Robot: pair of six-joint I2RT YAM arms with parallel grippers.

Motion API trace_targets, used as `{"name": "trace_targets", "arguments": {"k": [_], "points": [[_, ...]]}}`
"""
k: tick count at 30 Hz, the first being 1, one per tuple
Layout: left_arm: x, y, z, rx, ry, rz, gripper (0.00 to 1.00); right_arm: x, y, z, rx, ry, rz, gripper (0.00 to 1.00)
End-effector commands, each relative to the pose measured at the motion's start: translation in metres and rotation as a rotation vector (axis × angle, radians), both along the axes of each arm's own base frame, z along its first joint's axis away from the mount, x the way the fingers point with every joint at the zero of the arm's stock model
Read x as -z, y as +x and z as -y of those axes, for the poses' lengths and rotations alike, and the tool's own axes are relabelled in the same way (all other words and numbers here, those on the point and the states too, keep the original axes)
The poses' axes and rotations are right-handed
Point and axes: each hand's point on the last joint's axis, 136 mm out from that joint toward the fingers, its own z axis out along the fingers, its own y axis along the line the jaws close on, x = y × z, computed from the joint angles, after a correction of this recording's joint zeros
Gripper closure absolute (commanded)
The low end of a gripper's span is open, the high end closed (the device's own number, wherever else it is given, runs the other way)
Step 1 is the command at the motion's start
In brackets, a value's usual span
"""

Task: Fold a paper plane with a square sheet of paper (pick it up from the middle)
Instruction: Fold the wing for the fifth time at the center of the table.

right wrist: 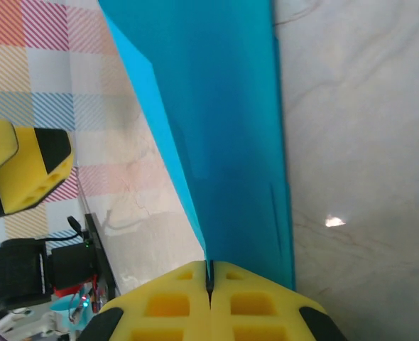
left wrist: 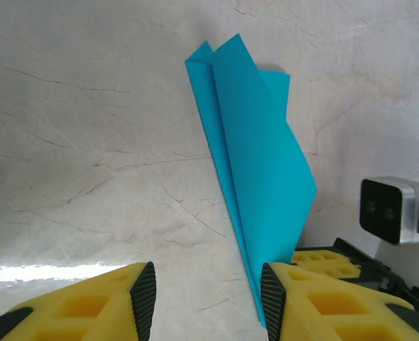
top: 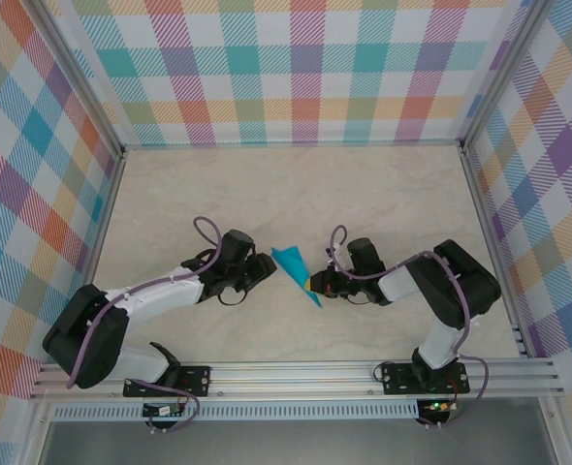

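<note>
The pale marbled counter (top: 296, 184) carries nothing but the two arms and the work between them, and over its middle the paper plane (top: 294, 269) is held up on edge: teal paper already creased into a narrow, pointed dart, its wide tail toward the far wall and its nose toward the near side. It looks very light and thin, stiff only along its creases and limp across the flat panels, so it will likely sag or twist if taken far from a fold, and a hard pinch on an open flap would crumple it or add a crease it should not have. The layers at the tail stand slightly splayed in the left wrist view, so they may slide over one another. The best place to take hold seems to be on the stacked centre crease, near the middle of its length, squeezing all layers together. The right tool (right wrist: 209, 273) is clamped on the paper near its nose, pads together with the sheet rising out of the seam. The left tool (left wrist: 208, 288) has its pads apart and holds nothing, the dart's lower edge running just beside one pad
</note>
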Motion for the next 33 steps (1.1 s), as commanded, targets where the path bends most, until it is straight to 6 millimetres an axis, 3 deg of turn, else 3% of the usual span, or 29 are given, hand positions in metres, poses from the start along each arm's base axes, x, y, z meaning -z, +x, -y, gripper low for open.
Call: {"name": "trace_targets", "arguments": {"k": [1, 7, 15, 24, 33], "points": [[0.005, 0.000, 0.002, 0.018, -0.015, 0.001, 0.55, -0.008, 0.000, -0.003, 0.001, 0.082, -0.045, 0.97], [0.009, -0.002, 0.009, 0.045, -0.031, -0.002, 0.56, -0.005, 0.002, 0.001, 0.027, 0.084, -0.099, 0.96], [-0.001, 0.002, 0.037, 0.136, -0.084, 0.055, 0.59, -0.002, 0.004, 0.004, 0.049, 0.100, -0.181, 0.96], [-0.013, 0.023, 0.074, 0.141, -0.193, 0.144, 0.61, 0.011, 0.003, 0.009, 0.090, 0.056, -0.254, 0.96], [-0.012, 0.037, 0.095, 0.148, -0.249, 0.187, 0.60, 0.024, -0.001, 0.013, 0.108, 0.003, -0.314, 0.96]]}}
